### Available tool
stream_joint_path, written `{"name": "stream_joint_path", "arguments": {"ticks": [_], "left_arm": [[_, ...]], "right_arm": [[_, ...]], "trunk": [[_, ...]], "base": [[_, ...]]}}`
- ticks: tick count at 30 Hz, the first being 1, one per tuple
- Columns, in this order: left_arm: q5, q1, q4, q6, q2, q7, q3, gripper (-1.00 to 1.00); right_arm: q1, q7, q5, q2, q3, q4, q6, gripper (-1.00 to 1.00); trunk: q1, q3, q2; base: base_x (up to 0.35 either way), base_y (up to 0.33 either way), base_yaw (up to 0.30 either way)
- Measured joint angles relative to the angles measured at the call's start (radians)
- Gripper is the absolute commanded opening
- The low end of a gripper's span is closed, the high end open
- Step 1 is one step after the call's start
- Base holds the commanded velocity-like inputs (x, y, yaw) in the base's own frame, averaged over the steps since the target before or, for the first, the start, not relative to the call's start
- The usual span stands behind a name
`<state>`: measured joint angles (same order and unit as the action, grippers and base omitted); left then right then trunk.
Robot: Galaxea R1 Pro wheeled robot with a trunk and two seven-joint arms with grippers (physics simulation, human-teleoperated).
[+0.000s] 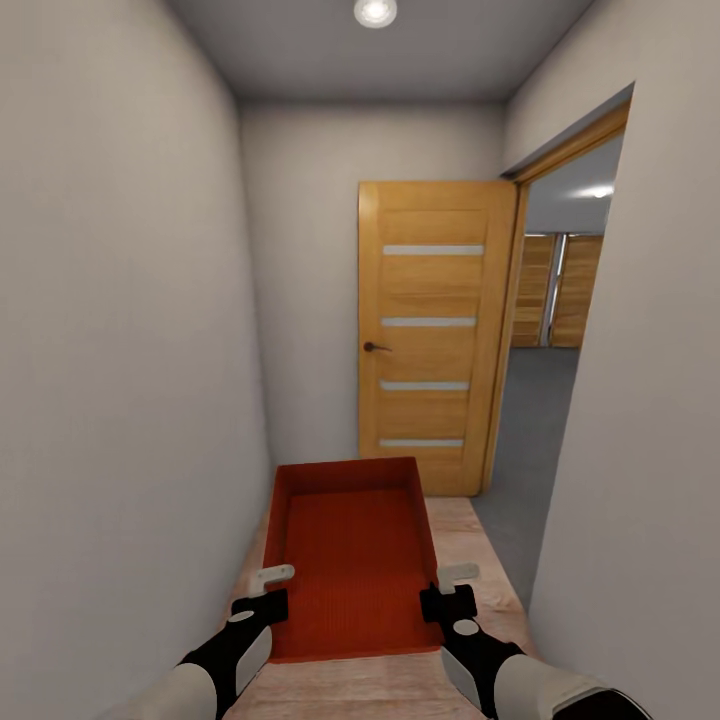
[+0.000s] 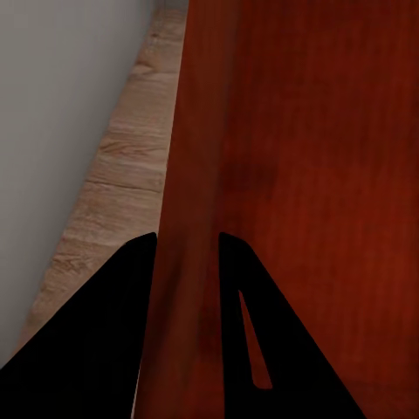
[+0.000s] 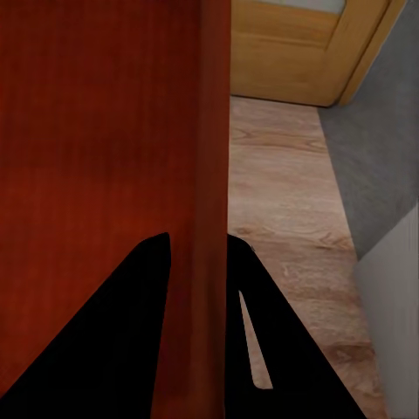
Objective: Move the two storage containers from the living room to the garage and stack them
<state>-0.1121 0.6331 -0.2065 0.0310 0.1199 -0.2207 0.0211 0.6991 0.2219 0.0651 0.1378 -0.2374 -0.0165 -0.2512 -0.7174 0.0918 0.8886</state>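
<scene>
One orange-red storage container [image 1: 352, 560] is in view, open-topped. Two tools hold it: the left tool [image 1: 268, 592] closed over one long wall, the right tool [image 1: 450, 590] closed over the other. One wooden door [image 1: 432, 335] stands open, with four narrow frosted glass strips and one dark handle [image 1: 375, 347]. One round ceiling light [image 1: 375, 11] shows overhead. Two more wooden door panels [image 1: 558, 290] show through the doorway.
</scene>
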Motion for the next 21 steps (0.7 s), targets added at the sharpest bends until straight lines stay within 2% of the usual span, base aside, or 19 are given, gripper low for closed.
{"name": "stream_joint_path", "arguments": {"ticks": [21], "left_arm": [[0.000, 0.000, -0.001, 0.001, -0.001, 0.001, 0.000, -1.00]], "right_arm": [[0.000, 0.001, 0.000, 0.001, -0.001, 0.000, -0.001, -1.00]], "trunk": [[0.000, 0.000, 0.000]], "base": [[0.332, 0.000, 0.000]]}}
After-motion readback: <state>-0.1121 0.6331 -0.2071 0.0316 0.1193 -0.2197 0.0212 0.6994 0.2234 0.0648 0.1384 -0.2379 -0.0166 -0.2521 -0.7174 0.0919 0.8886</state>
